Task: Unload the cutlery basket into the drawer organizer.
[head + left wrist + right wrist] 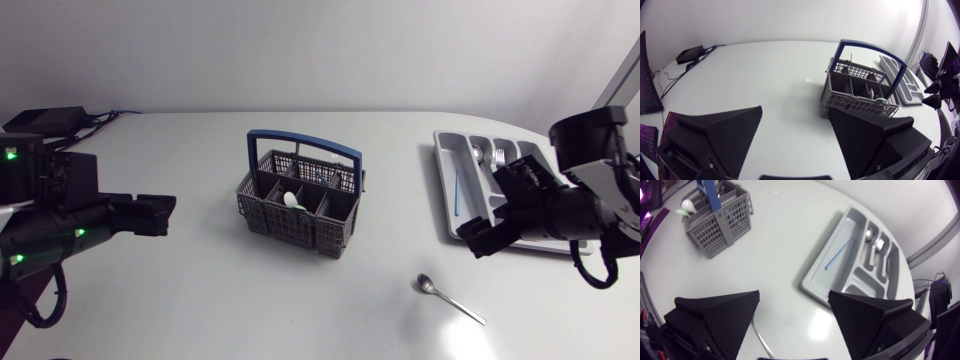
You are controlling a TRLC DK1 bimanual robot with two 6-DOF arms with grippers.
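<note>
Head view: basket mid-table, both our grippers wide and empty

The grey cutlery basket [262, 213] with its blue handle [305, 140] stands upright near the middle of the table [200, 300]. A white utensil [290, 200] lies in one of its compartments. The drawer organizer [443, 160] lies well apart from it, at our right. It holds a thin blue stick [458, 190] in a long compartment, and a metal spoon [479, 155] and a fork [500, 155] in the slots beside it. A loose spoon [452, 300] lies on the bare table, between basket and organizer and nearer the front.

Our left gripper [150, 213] hovers to the basket's left, apart from it. Its jaws are spread wide with nothing between them, and the left wrist view shows the basket ahead of its fingers. Our right gripper [500, 210] hangs over the organizer's front part, jaws likewise wide and holding nothing. In the right wrist view the organizer lies ahead of it, and the loose spoon's handle shows under it.
</note>
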